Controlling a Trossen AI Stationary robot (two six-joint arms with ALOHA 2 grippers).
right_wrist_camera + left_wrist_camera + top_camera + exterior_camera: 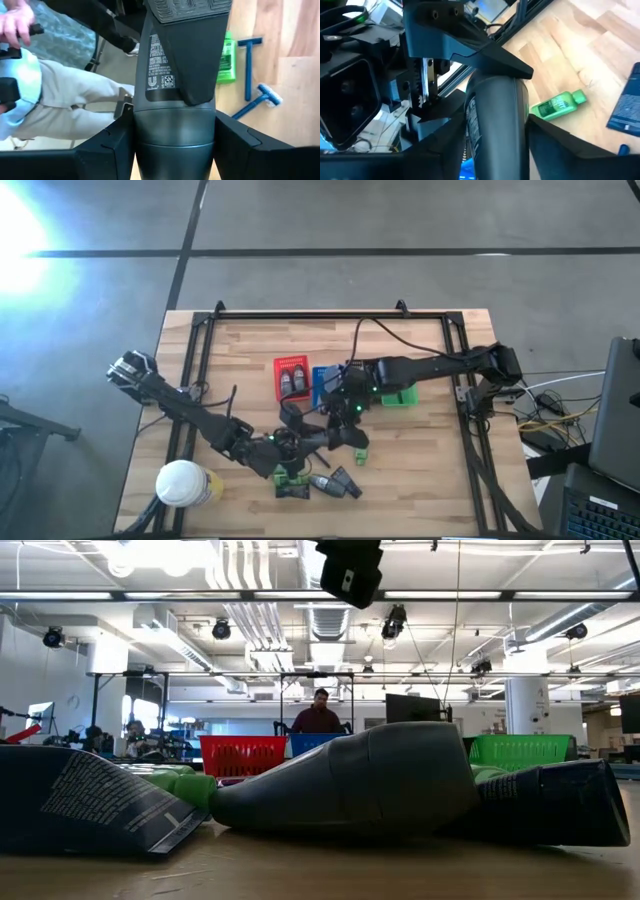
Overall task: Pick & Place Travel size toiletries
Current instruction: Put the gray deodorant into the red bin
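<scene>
Grey bottle [172, 105] hangs above the table [440, 480], just in front of the blue basket [322, 385], with the right gripper [172, 150] pinching its cap end between both fingers and the left gripper [495, 130] fingers clamped on it too.

Both dark arms reach inward and meet above the light wooden table [430, 450], near its front middle. The left gripper [292, 442] and right gripper [345, 412] both clamp one grey oval plastic bottle [175, 115].

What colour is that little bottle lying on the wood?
Green, with a green cap: the small bottle shows best in the left wrist view.
</scene>
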